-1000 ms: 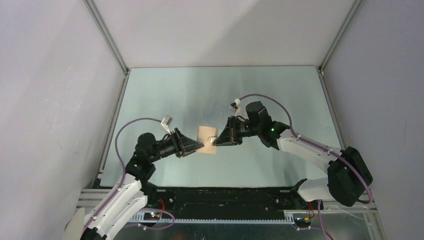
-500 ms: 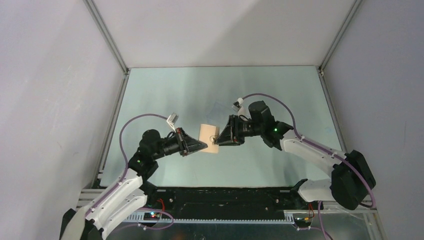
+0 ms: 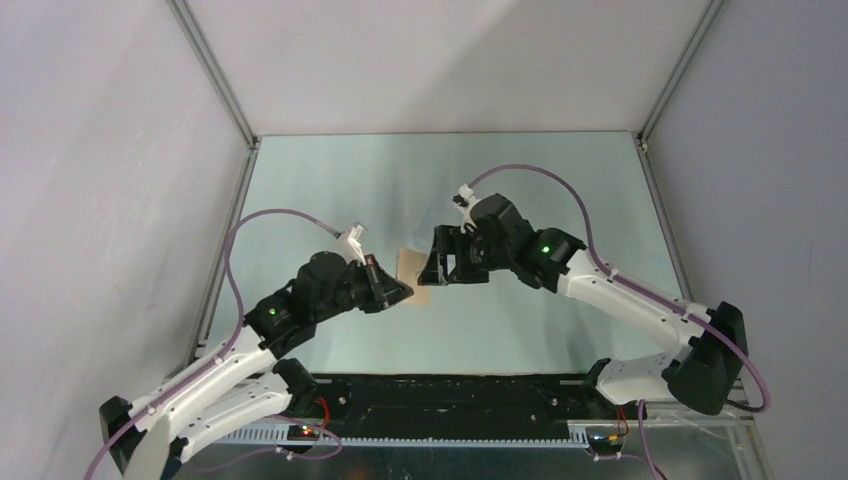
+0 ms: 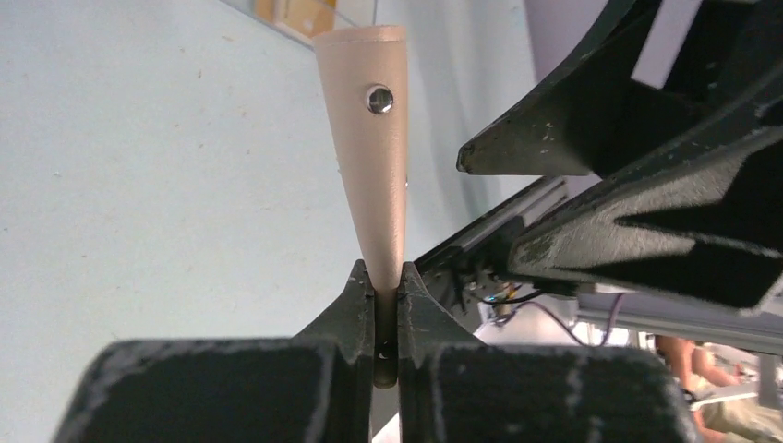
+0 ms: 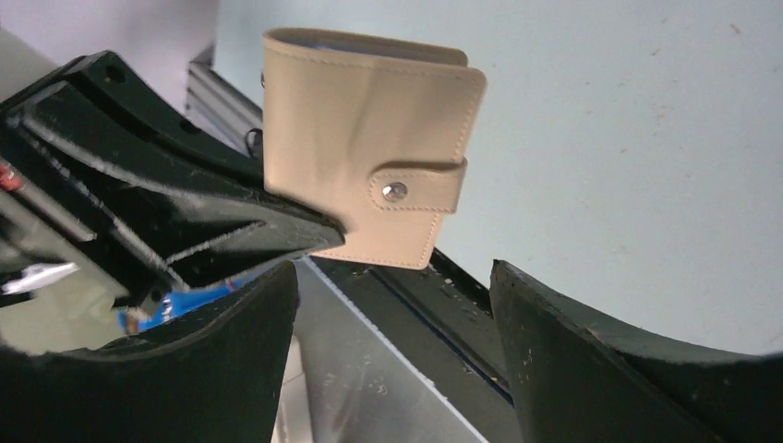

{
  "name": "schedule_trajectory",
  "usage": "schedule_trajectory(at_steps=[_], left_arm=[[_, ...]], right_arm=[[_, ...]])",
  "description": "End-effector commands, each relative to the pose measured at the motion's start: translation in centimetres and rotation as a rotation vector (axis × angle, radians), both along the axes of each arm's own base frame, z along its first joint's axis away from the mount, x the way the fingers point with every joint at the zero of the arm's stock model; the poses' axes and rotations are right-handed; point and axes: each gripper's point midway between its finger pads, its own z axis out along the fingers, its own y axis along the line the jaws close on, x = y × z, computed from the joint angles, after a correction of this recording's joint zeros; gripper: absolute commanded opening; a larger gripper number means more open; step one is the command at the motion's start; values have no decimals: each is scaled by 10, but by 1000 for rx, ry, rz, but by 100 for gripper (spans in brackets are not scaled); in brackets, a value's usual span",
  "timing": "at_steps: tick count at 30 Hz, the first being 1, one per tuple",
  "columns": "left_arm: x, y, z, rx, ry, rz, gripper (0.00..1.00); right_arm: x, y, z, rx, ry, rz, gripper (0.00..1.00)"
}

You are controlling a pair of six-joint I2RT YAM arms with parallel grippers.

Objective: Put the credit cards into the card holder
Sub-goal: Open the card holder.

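The card holder (image 3: 411, 268), a closed tan wallet with its snap tab fastened (image 5: 395, 191), hangs above the table. My left gripper (image 3: 404, 292) is shut on its lower edge, and the left wrist view shows the leather pinched between the fingertips (image 4: 386, 279). My right gripper (image 3: 431, 267) stands open just right of the wallet, with nothing between its fingers (image 5: 395, 277). The wallet (image 5: 360, 138) lies beyond them, apart from both. An orange-yellow reflection shows at the top edge of the left wrist view, seemingly in an empty clear box.
The pale green table (image 3: 560, 190) is fenced by grey walls and metal rails. The clear box (image 4: 323, 17) lies on the table beyond the wallet. The arm bases and a black rail (image 3: 450, 390) run along the near edge.
My left gripper closed on the wallet's edge. My right gripper then opened, let the wallet go and drew back a little. Both arms shifted slightly.
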Motion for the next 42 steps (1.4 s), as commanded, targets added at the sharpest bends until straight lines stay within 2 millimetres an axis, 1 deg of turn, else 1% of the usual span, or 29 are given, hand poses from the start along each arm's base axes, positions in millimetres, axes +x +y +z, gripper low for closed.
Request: schedule_trajectory(at_steps=[1, 2, 3, 4, 5, 6, 7, 8, 9, 10, 11, 15, 18, 21, 25, 29, 30, 31, 32, 33, 34, 35, 36, 37, 38, 39, 40, 41, 42], left_arm=[[7, 4, 0, 137, -48, 37, 0], [5, 1, -2, 151, -47, 23, 0], [6, 0, 1, 155, -52, 28, 0], [4, -2, 0, 163, -50, 17, 0], [4, -3, 3, 163, -55, 17, 0], [3, -5, 2, 166, -53, 10, 0], [2, -7, 5, 162, -56, 6, 0], [2, -8, 4, 164, -55, 7, 0], [1, -9, 6, 161, -58, 4, 0], [0, -9, 6, 163, -58, 2, 0], [-1, -10, 6, 162, -58, -1, 0], [-4, -12, 7, 157, -56, -14, 0], [-5, -11, 6, 152, -50, -8, 0], [-5, -9, 11, 132, -60, 2, 0], [-8, -8, 20, 105, -73, -3, 0], [-10, -7, 32, 67, -94, -2, 0], [-11, -6, 34, 57, -99, -2, 0], [-12, -7, 36, 47, -104, -7, 0], [-13, -6, 36, 38, -107, -8, 0], [-13, -7, 38, 24, -111, -12, 0], [-14, -7, 38, 12, -108, -9, 0], [-14, -7, 39, -1, -111, -5, 0], [-14, -6, 38, -12, -105, 6, 0], [-13, -6, 35, -25, -95, 17, 0], [-13, -5, 37, -40, -98, 29, 0], [-12, -6, 36, -64, -89, 42, 0], [-11, -4, 39, -84, -94, 61, 0], [-9, -5, 38, -115, -84, 79, 0], [-8, -3, 41, -138, -89, 94, 0]], right_arm=[[8, -2, -6, -154, -65, -37, 80], [13, -2, -11, -192, -73, -59, 79], [11, -1, -8, -214, -77, -59, 79], [18, -3, -16, -265, -90, -84, 79], [15, -3, -13, -293, -96, -83, 79], [21, -4, -21, -341, -105, -100, 79], [18, -3, -19, -363, -109, -93, 79], [21, -3, -28, -403, -110, -102, 79], [18, -1, -28, -420, -112, -94, 78], [20, -1, -35, -449, -110, -97, 78], [19, 3, -40, -465, -110, -95, 78], [18, 9, -48, -480, -106, -96, 77], [20, 5, -54, -523, -114, -109, 75], [25, -9, -67, -611, -124, -146, 74], [30, -36, -89, -727, -90, -192, 73], [37, -64, -104, -772, -37, -240, 72], [41, -71, -103, -759, -24, -257, 71], [44, -79, -107, -758, -6, -275, 71], [43, -81, -103, -731, -1, -275, 71], [46, -86, -106, -717, 7, -286, 71], [44, -85, -99, -681, 9, -272, 71], [45, -86, -100, -657, 11, -271, 72], [41, -85, -90, -611, 6, -256, 72], [42, -85, -91, -580, 9, -257, 72], [35, -78, -78, -498, 10, -223, 72], [36, -76, -77, -443, 6, -225, 70], [26, -70, -60, -341, 12, -197, 70], [25, -70, -54, -261, -7, -199, 70], [17, -63, -43, -178, 10, -166, 69]])
